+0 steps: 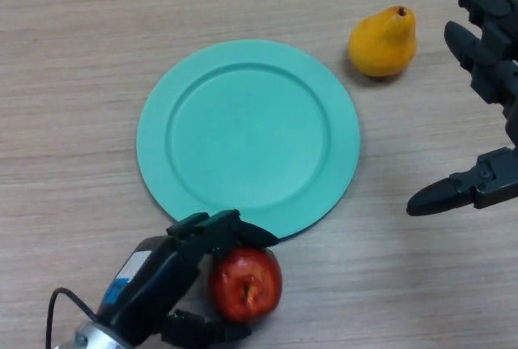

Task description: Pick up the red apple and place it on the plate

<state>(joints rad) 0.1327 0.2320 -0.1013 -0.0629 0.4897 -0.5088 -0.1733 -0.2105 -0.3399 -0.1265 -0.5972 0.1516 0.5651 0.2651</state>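
A red apple (245, 284) sits on the table just below the near rim of a teal plate (248, 134). My left hand (182, 264) comes in from the lower left, its fingers curled over the apple's top and its thumb curled under the apple's near side. My right hand (486, 65) is at the right edge, open, fingers spread, above the table and to the right of the plate.
A yellow pear (384, 41) stands on the wooden table (81, 57) at the plate's upper right, close to my right hand's fingers.
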